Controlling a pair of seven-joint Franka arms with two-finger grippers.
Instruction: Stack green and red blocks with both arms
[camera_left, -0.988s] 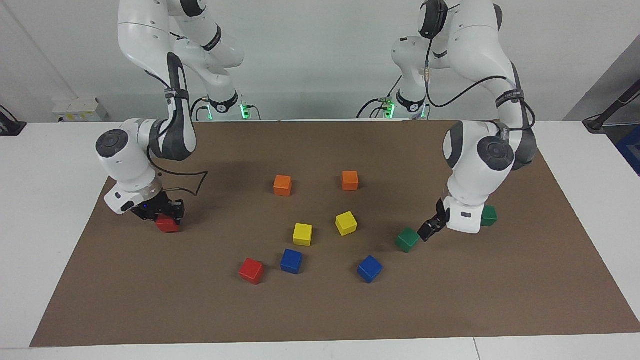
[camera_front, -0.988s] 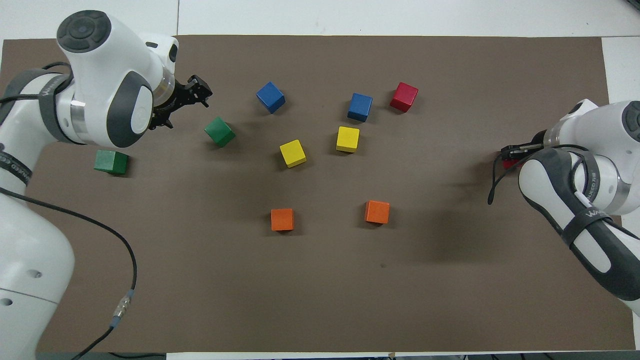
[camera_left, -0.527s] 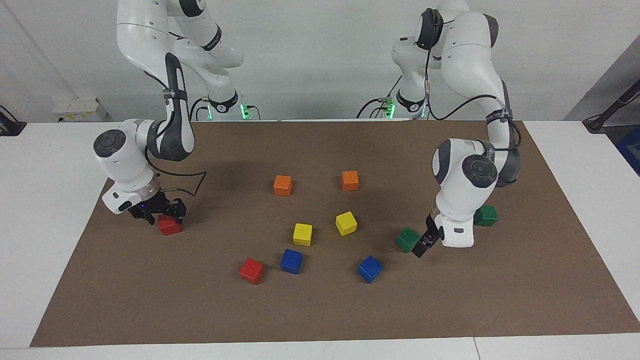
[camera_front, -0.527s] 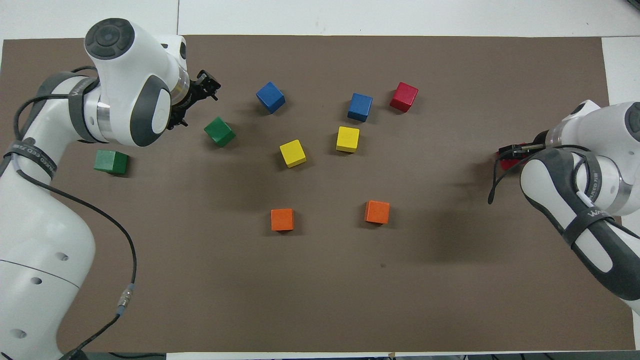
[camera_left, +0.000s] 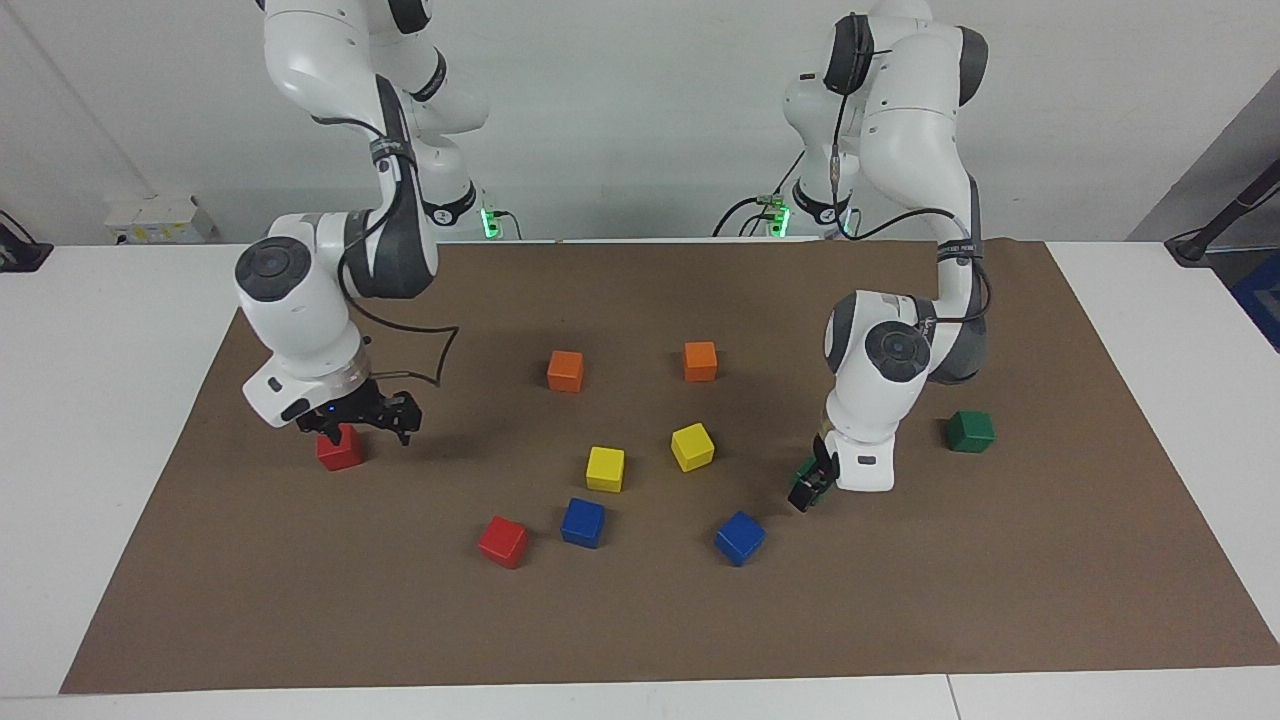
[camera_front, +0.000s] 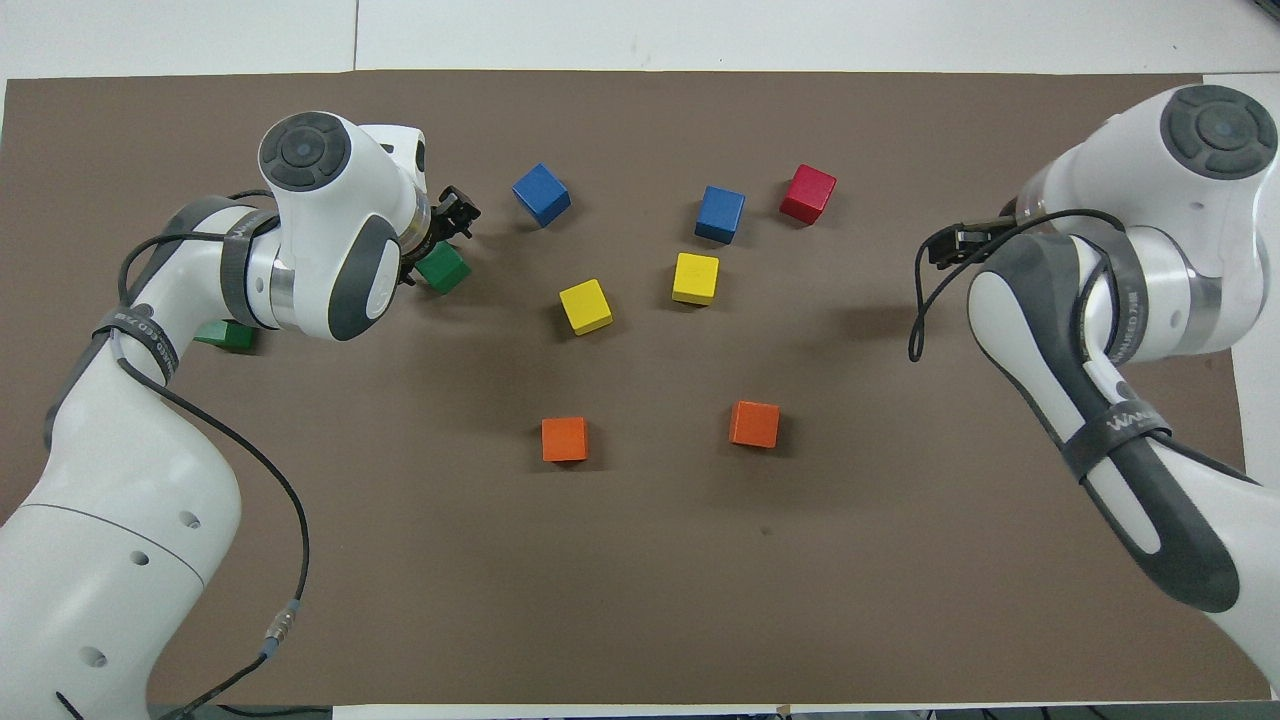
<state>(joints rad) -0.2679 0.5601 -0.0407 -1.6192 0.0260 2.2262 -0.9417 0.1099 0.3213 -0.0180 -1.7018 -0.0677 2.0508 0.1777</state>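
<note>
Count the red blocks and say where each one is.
2. One red block lies under the right claw at the right arm's end; the other sits beside a blue block. The first is hidden in the overhead view.

You have two high, distant views half a turn apart. The facing view looks across the table (camera_left: 1150, 280) toward the arm bases and wall, taking in the whole brown mat (camera_left: 640, 620). The overhead view looks steeply down from the robots' end, arms entering at the bottom. Both share the mat (camera_front: 640, 600) and most of the scattered cubes.
</note>
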